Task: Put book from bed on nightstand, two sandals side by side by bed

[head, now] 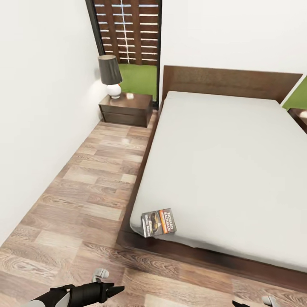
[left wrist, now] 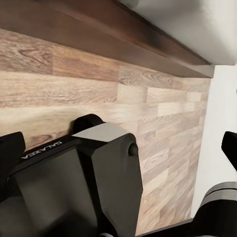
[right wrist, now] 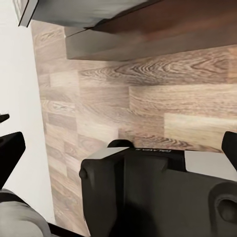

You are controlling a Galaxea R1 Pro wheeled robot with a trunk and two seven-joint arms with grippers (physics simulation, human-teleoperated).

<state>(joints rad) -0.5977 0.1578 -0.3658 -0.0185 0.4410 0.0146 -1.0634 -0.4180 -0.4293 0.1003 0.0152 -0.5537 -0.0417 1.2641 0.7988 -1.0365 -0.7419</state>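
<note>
Book [head: 158,222] seen lying at the bed's [head: 221,170] near corner from the head, nightstand [head: 126,108] by the far wall, wrist views limited to floor [left wrist: 74,84] and bed frame, pincer openings not discernible.

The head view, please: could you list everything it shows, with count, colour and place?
bed: one, dark brown frame, light grey mattress, against the far wall
book: one, dark grey with orange band, on the mattress's near-left corner
nightstand: one, dark brown, far left of the bed; a second one's edge at the right
lamp: one, dark shade, white base, on the left nightstand
window: one, dark frame, slatted fence and grass behind
floor: wood planks, left of the bed
left gripper: black, bottom edge, jaws' state unclear
</note>
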